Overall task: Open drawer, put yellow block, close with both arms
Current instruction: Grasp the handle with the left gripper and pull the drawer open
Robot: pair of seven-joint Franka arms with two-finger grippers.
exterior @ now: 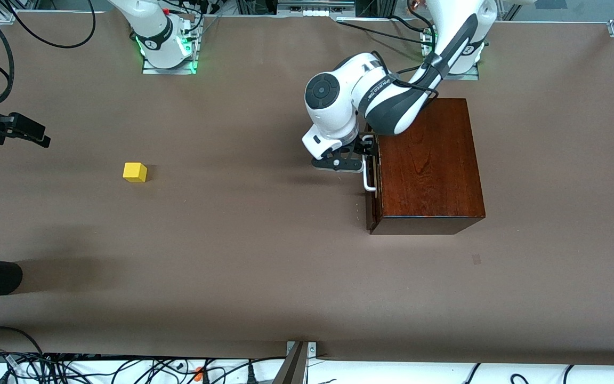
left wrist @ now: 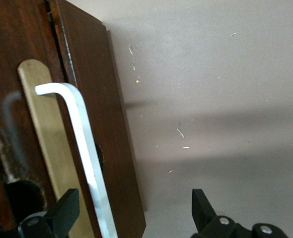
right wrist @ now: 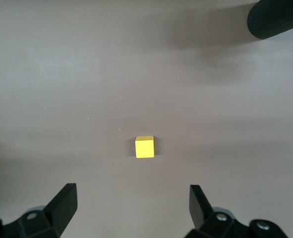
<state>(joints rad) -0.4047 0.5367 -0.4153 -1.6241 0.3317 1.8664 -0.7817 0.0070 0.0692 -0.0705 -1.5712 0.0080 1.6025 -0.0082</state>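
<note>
Left gripper (exterior: pixel 361 154) straddles the drawer's white handle (exterior: pixel 369 181), fingers apart. Right gripper (exterior: pixel 24 130) waits spread above the table, near the yellow block (exterior: pixel 135 172). Closing off-centre could let the handle slip free.

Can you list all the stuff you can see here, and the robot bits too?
table: one, brown, under everything.
box: one, dark reddish wood, toward the left arm's end of the table.
drawer: one, dark front, in the box, barely open.
handle: one, white, on the drawer front.
block: one, yellow, toward the right arm's end of the table.
left hand: one, black, open, at the handle.
right hand: one, black, open, above the block.
</note>
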